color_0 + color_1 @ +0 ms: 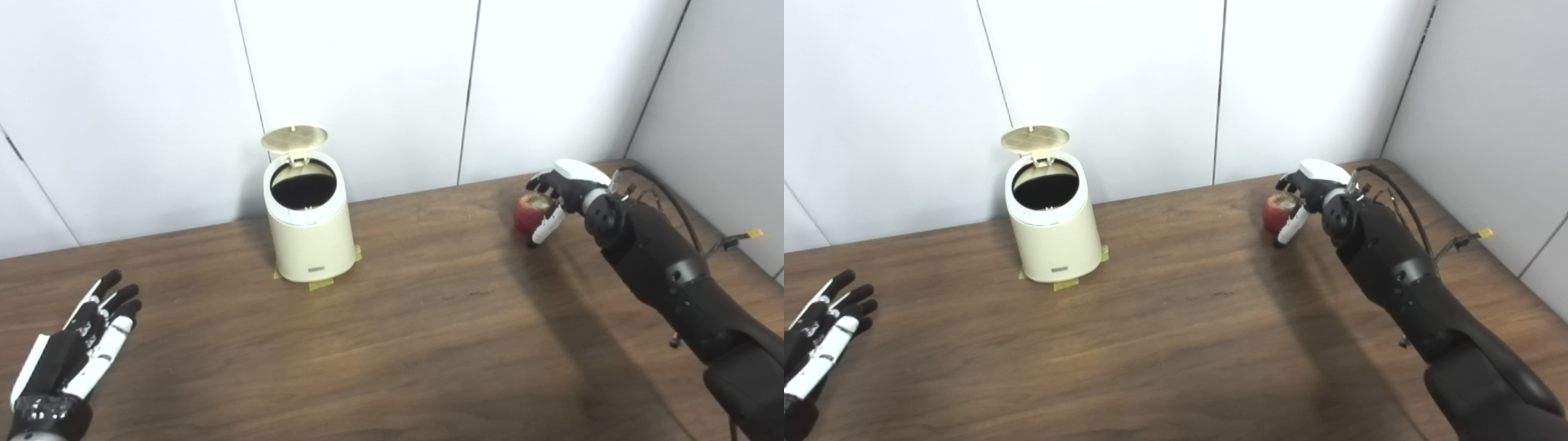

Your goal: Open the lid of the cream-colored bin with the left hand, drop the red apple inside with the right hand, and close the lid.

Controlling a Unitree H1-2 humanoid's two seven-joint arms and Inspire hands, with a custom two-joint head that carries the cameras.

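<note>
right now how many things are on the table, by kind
bin, lid up: 1
apple, right hand around it: 1
tape pieces at the bin's base: 3 visible
total: 5

Lab test cell is indicated: bare white wall panels (367,92), a plain wooden table (398,343), bin (309,233) held down with tape (321,284), loose cables (729,242).

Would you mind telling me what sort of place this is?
Probably a robot test room or lab: a bare wooden table against plain white wall panels, and a small bin taped down on it.
</note>
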